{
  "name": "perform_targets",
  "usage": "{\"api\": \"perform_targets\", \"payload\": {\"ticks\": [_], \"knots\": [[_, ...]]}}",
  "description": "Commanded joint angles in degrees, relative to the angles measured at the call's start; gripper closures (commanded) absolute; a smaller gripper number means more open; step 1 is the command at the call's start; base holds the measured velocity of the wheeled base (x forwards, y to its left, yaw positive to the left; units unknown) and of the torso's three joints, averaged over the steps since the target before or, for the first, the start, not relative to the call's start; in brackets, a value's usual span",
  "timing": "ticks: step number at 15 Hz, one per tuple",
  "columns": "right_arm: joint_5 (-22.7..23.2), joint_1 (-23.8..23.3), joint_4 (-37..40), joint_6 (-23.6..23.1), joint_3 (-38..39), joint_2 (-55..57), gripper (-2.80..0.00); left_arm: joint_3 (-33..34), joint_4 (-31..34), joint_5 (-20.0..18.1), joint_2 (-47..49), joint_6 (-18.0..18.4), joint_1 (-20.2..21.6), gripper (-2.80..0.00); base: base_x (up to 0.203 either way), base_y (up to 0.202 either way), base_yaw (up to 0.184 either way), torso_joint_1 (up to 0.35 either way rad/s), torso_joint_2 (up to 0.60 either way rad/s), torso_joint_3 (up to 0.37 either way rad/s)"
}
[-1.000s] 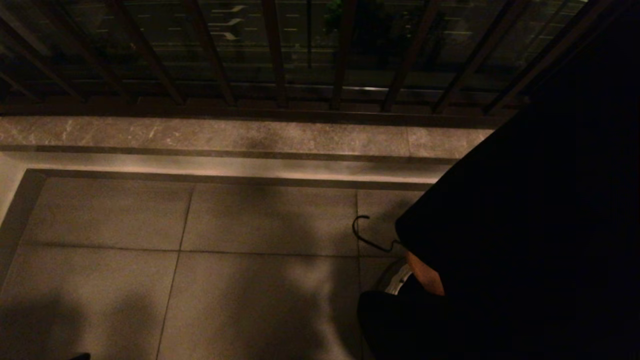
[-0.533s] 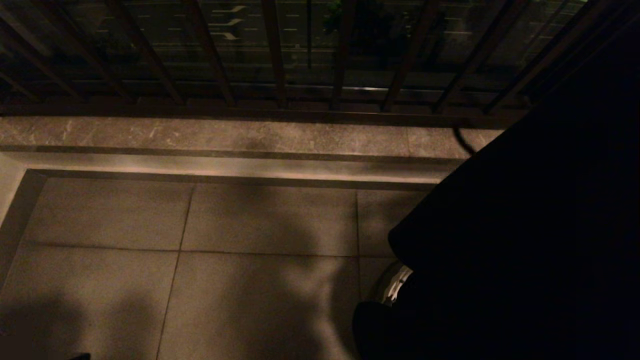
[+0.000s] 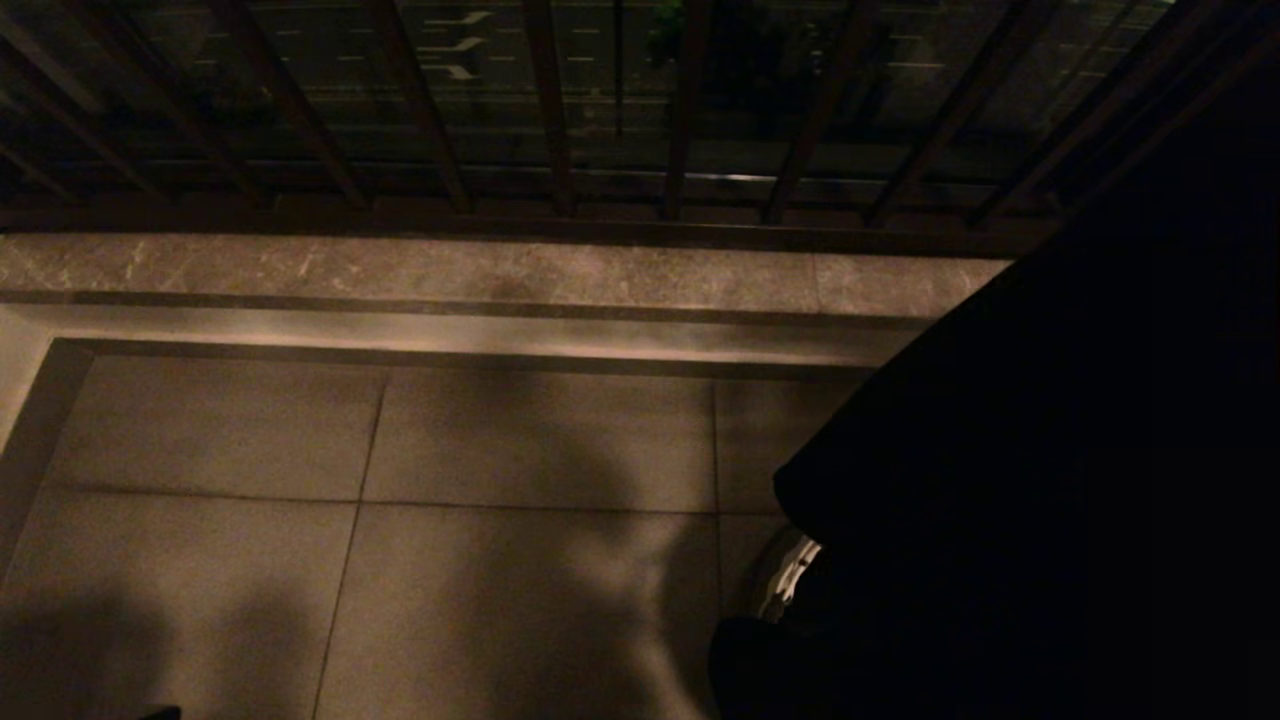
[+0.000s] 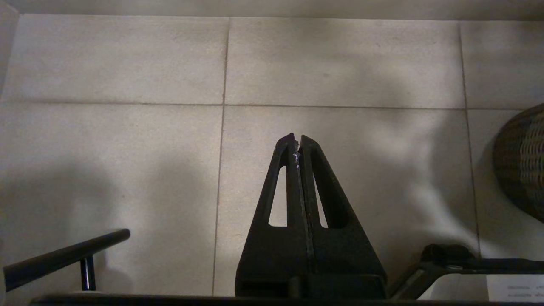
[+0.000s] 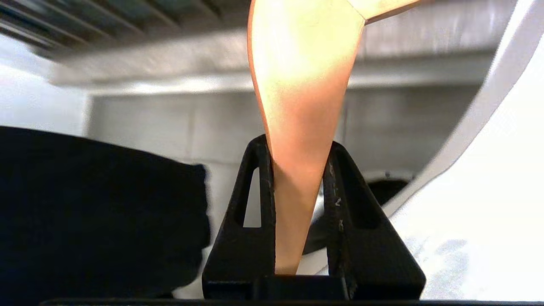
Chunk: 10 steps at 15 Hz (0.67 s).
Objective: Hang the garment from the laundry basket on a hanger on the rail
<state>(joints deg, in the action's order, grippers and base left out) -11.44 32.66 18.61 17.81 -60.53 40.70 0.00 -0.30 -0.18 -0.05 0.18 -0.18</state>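
Observation:
A tan wooden hanger point(image 5: 301, 85) stands between the jaws of my right gripper point(image 5: 297, 144), which is shut on it. The black garment point(image 3: 1050, 450) drapes from it and fills the right side of the head view, hiding the gripper there; it also shows as black cloth point(image 5: 93, 212) beside the fingers. Below the cloth's edge a sliver of the laundry basket's black-and-white rim point(image 3: 790, 575) peeks out, and its woven side point(image 4: 525, 161) shows in the left wrist view. My left gripper point(image 4: 296, 138) hangs parked over the floor tiles, shut and empty. The rail's black end shows at the lower left of the left wrist view.
A dark brown barred window railing point(image 3: 550, 110) runs along the far side above a stone ledge point(image 3: 450, 270). Pale floor tiles point(image 3: 450, 500) spread to the left of the basket. A white curved surface point(image 5: 488, 191) lies close beside the right gripper.
The hanger's black hook rose from above the floor tiles to the ledge, then left the head view. The garment lifted with it and now covers the wooden hanger. The left arm stayed still.

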Motion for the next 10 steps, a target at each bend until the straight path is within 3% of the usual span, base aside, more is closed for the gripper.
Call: {"api": "perform_targets", "payload": {"ticks": [1, 4, 6, 10], "knots": [[0.65, 0.02, 3.68, -0.10, -5.44, -2.32, 0.00, 0.09, -0.05, 0.01, 0.05, -0.01, 0.01, 0.00, 0.000, 0.000, 0.000, 0.000, 0.00, 0.000], [8.82, 0.68, 11.40, -0.81, -13.27, -3.58, 0.00, 0.09, -0.05, 0.01, 0.05, -0.01, 0.01, 0.00, 0.000, 0.000, 0.000, 0.000, 0.00, 0.000], [13.70, 0.81, 12.28, -0.17, -17.56, -3.69, 0.00, 0.09, -0.05, 0.01, 0.05, -0.01, 0.01, 0.00, 0.000, 0.000, 0.000, 0.000, 0.00, 0.000], [18.35, 0.82, 17.04, 0.34, -30.59, -1.30, 0.00, 0.09, -0.05, 0.01, 0.05, -0.01, 0.01, 0.00, 0.000, 0.000, 0.000, 0.000, 0.00, 0.000]]}}
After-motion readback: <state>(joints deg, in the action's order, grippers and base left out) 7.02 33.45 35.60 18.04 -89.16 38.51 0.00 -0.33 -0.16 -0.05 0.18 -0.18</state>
